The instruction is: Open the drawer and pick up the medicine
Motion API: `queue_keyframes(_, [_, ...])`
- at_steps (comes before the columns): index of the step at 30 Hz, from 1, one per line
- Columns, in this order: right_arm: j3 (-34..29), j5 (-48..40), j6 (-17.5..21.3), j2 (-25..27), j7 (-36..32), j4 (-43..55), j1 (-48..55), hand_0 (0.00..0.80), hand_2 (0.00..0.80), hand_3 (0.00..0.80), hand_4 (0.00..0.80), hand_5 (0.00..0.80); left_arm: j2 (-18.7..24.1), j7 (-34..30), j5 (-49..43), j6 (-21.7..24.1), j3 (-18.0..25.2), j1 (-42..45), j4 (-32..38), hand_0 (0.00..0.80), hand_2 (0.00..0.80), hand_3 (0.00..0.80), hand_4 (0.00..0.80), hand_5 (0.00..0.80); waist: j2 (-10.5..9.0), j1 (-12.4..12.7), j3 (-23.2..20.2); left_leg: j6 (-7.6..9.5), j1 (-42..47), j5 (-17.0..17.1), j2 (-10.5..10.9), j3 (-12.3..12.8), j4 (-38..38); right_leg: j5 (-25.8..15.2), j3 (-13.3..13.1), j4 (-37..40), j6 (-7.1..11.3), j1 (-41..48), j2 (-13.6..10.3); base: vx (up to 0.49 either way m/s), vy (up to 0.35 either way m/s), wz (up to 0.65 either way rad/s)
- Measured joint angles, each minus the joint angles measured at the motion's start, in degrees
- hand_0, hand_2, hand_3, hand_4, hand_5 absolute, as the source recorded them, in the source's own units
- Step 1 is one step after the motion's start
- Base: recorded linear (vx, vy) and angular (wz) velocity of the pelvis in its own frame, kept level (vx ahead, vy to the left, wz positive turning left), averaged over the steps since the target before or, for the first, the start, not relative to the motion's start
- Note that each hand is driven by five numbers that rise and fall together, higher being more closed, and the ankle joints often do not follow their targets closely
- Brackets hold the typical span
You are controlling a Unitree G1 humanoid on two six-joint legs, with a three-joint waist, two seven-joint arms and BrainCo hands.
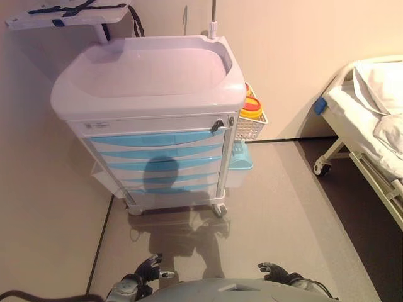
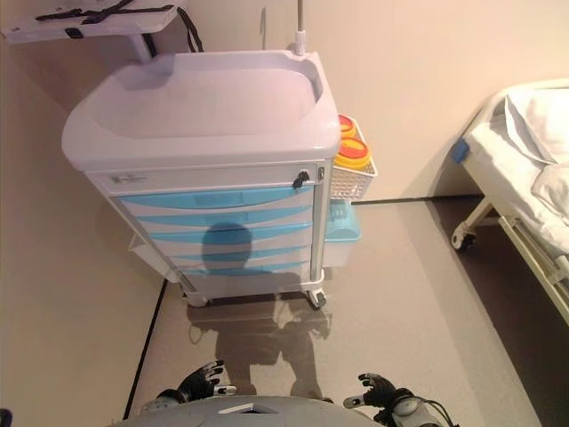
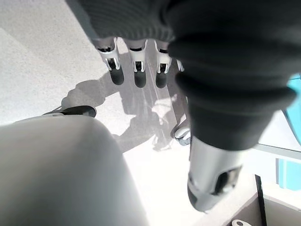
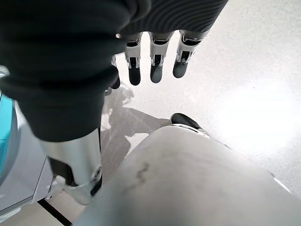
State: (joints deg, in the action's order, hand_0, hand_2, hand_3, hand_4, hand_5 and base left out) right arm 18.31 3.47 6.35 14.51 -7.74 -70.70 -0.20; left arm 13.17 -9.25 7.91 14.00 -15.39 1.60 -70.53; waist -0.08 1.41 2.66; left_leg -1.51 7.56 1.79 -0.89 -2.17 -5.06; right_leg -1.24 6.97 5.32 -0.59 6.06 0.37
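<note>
A white medical cart (image 1: 148, 78) stands ahead on castors, with several light-blue drawers (image 1: 157, 139) down its front, all closed. A small dark lock knob (image 1: 217, 124) sits at the top drawer's right end. No medicine shows in any view. My left hand (image 1: 148, 269) hangs low at the bottom left, far below the cart, its fingers (image 3: 135, 70) straight and holding nothing. My right hand (image 1: 272, 272) hangs low at the bottom right, its fingers (image 4: 156, 66) also relaxed and empty.
A white wire basket (image 1: 250, 123) holding a yellow-and-red container (image 1: 250, 108) hangs on the cart's right side, above a light-blue bin (image 1: 239, 157). A hospital bed (image 1: 371, 119) on castors stands at the right. A white tray arm (image 1: 69, 14) juts out above the cart's back left.
</note>
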Motion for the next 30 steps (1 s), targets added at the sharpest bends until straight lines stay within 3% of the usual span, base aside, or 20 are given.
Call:
queue_keyframes(6, [0.42,-0.28,1.08,0.16,0.55,-0.01,-0.76,0.000,0.000,0.000,0.000,0.000,0.17,0.68,1.20,0.42,-0.07,-0.39,-0.02,0.000,0.000,0.000,0.000,0.000,0.10,0.20,0.78,-0.07,-4.32,-0.06,0.26,-0.20,1.65,-0.17,0.13,-0.87,-0.19,-4.00,-0.16,-0.068,0.022,0.01])
queue_keyframes(12, [0.70,-2.85,2.78,0.16,2.78,-0.15,-7.40,0.000,0.000,0.000,0.000,0.000,0.10,2.04,3.73,3.05,-1.81,-8.17,0.11,0.000,0.000,0.000,0.000,0.000,0.06,0.80,10.62,-0.21,-14.30,-0.14,0.74,-1.35,7.90,-0.52,1.04,-6.75,-0.76,-13.45,-0.47,-0.165,0.020,0.07])
queue_keyframes(19, [0.57,-5.57,5.23,0.41,6.49,0.11,-16.28,0.000,0.000,0.000,0.000,0.000,0.40,2.90,6.33,6.49,-3.57,-17.43,1.30,0.000,0.000,0.000,0.000,0.000,-1.55,1.41,22.94,0.55,-27.43,-2.64,2.51,-1.10,20.23,3.10,0.16,-21.42,-0.47,-27.81,-2.63,-0.099,0.047,-0.01])
queue_keyframes(30, [0.65,-10.76,6.28,2.18,8.51,3.02,-19.56,0.000,0.000,0.000,0.000,0.000,2.53,3.46,11.96,7.45,-3.80,-21.33,3.24,0.000,0.000,0.000,0.000,0.000,-2.06,1.30,26.46,1.42,-40.70,-6.05,3.36,-0.11,33.21,4.81,-1.48,-32.37,-0.12,-40.17,-3.77,-0.034,0.020,-0.02])
